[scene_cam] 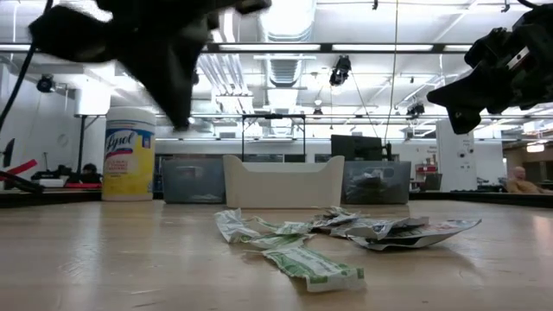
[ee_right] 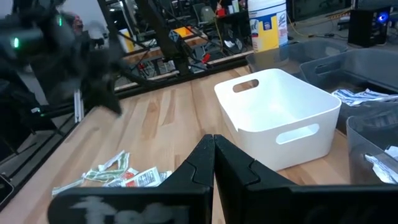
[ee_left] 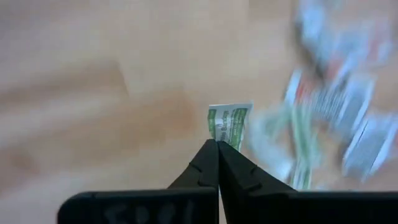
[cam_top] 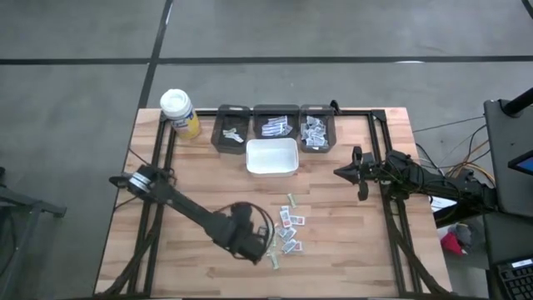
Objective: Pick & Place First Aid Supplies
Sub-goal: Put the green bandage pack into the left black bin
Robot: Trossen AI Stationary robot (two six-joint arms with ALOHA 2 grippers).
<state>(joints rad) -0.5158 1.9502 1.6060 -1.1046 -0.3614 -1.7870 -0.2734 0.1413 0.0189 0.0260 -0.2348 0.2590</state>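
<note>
The first aid supplies (cam_top: 290, 227) are small white packets with green, red or blue print, lying loose on the near middle of the wooden table, also seen as a low heap (scene_cam: 346, 229). My left gripper (ee_left: 217, 143) is above the heap's left side (cam_top: 256, 250), shut on one green-printed packet (ee_left: 229, 121). In the low view the left gripper (scene_cam: 181, 112) is well above the tabletop. My right gripper (ee_right: 214, 138) is shut and holds nothing; it hovers right of the white bin (cam_top: 337, 172). My left gripper pinches the green-printed packet by its near edge (ee_left: 222, 138) between the two fingertips. The rest of the packet sticks out past the tips. The fingers come from above, slanting down. The packet looks lifted clear of the table.
A white bin (cam_top: 271, 156) stands behind the heap. Three dark bins (cam_top: 275, 123) holding more packets line the far edge. A white-capped yellow bottle (cam_top: 179, 112) stands at the far left corner. Bare wood lies left of the heap.
</note>
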